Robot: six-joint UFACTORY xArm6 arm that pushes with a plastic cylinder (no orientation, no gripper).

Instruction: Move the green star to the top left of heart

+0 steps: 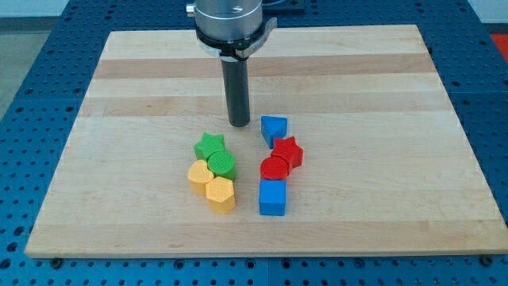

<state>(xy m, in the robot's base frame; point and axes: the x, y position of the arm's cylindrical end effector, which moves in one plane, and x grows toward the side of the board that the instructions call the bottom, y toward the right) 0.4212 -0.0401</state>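
The green star [209, 145] lies left of the board's middle, touching a green round block [221, 165] at its lower right. A yellow heart [198, 175] sits just below the star, touching the green round block and a yellow hexagon [221, 194]. My tip [239, 124] rests on the board above and to the right of the green star, a short gap away, and left of a blue triangle-like block [274, 129].
A red star [288, 152], a red round block [275, 168] and a blue cube [272, 197] form a column at the right of the cluster. The wooden board [119, 87] lies on a blue perforated table.
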